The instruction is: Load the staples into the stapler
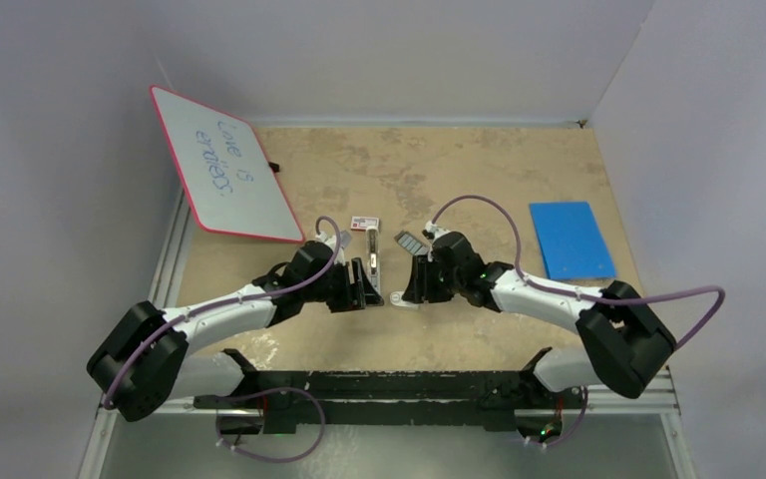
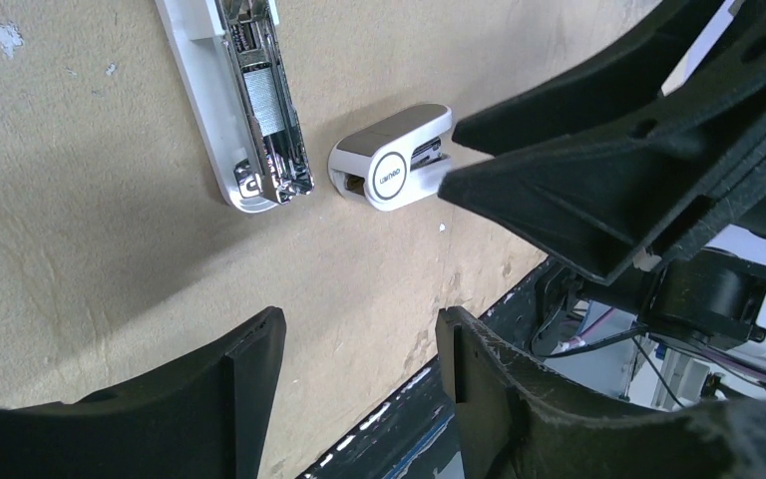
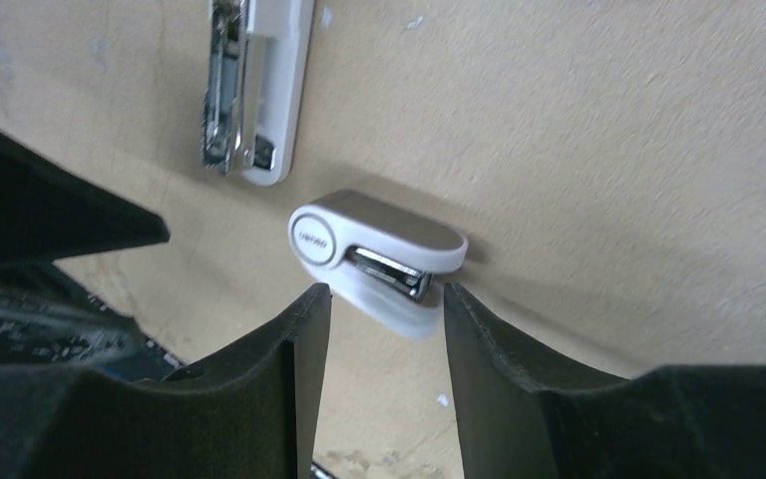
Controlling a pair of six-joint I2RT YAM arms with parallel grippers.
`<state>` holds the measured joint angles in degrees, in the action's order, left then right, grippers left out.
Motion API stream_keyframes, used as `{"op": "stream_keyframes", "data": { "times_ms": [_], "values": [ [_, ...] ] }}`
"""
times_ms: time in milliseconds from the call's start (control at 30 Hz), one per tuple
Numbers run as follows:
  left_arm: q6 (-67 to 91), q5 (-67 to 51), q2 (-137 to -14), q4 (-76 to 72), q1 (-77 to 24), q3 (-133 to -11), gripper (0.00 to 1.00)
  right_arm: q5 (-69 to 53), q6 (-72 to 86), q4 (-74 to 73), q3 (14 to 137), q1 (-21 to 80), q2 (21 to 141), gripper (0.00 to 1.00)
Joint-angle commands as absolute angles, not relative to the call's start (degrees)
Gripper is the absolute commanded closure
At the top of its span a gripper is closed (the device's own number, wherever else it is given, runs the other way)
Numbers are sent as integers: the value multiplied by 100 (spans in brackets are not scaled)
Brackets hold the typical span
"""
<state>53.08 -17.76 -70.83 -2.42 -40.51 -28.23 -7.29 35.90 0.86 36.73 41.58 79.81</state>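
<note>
The stapler lies open on the table: a long white bar with a metal channel. A separate short white tool with a round logo lies near it. A ribbed grey strip shows inside the channel. The staples, a dark grey ribbed block, lie just behind my right gripper. My left gripper is open and empty beside the bar's near end. My right gripper is open and empty, its fingertips just short of the short white tool on either side.
A small red-and-white box lies behind the stapler. A red-edged whiteboard leans at the back left. A blue flat pad lies at the right. The black rail of the arm bases runs along the near edge.
</note>
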Motion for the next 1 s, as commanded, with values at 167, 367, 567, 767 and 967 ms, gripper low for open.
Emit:
{"op": "stream_keyframes", "data": {
  "times_ms": [167,367,567,767,967],
  "values": [
    [5246,-1732,-7132,-361,-4025,-3010,43,-744,3900,552,3528,4178,7467,56],
    [5335,-1853,-7205,-451,-4025,-2936,46,-78,4042,566,4162,4166,7730,59],
    [5506,-2082,-7418,-838,-4049,-2744,60,-185,3854,778,4259,4170,8471,59],
    [5696,-2017,-7839,-1149,-4337,-2737,66,-326,4133,696,3837,4167,8331,61],
    [5765,-1949,-8144,-1300,-4461,-2799,67,-714,4376,667,3195,4175,7691,58]
  ]
}}
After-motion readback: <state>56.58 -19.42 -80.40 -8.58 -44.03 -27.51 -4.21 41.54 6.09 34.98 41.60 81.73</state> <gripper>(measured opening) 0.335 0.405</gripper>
